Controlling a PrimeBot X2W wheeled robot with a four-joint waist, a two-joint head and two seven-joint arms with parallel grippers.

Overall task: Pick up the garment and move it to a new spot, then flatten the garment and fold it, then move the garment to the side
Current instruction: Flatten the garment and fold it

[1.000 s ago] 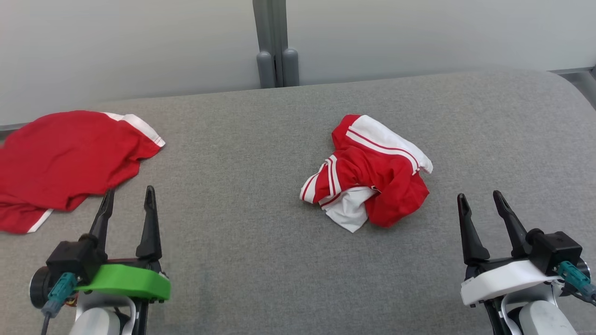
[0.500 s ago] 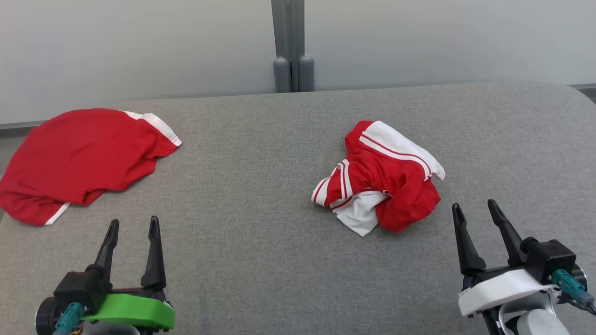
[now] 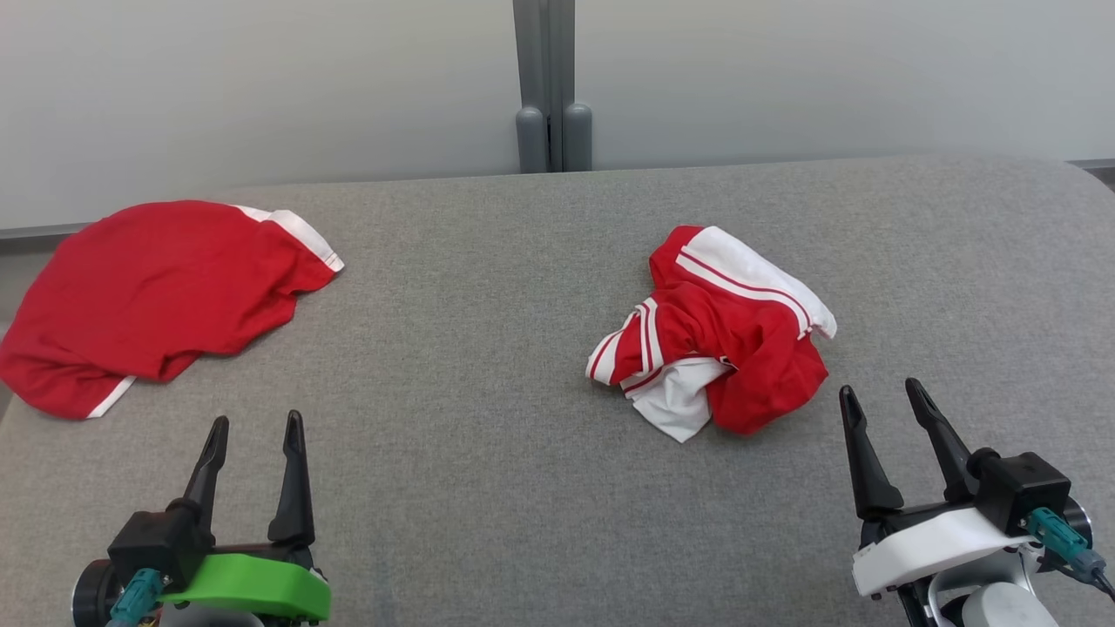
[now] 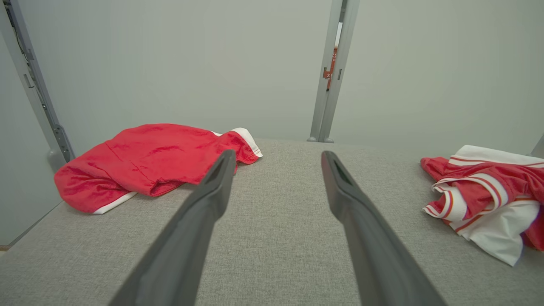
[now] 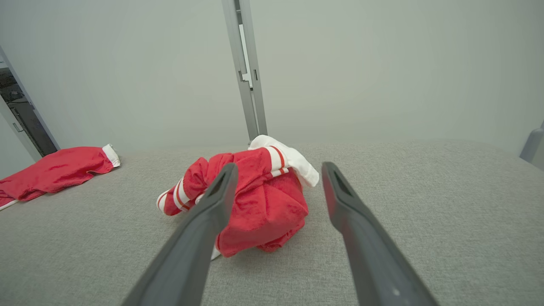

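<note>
Grey fabric surface (image 3: 488,287), far corners rounded. Grey vertical post (image 3: 551,78) stands behind its far edge. Pale matte wall panels (image 3: 261,87) flank the post. Light even, diffuse.

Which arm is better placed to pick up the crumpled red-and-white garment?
Right. The open right gripper sits just beside the crumpled garment; the left gripper is farther off, nearer the other red garment.

Two dark-fingered grippers, one green-backed and one white-backed.
The left gripper (image 3: 257,420) has two long, tapered dark fingers (image 3: 292,488) on a green shell (image 3: 253,585). The right gripper (image 3: 878,388) has matching ones on a white shell (image 3: 928,542). Each carries a black block (image 3: 1017,488) with a teal plug (image 3: 1050,527).
</note>
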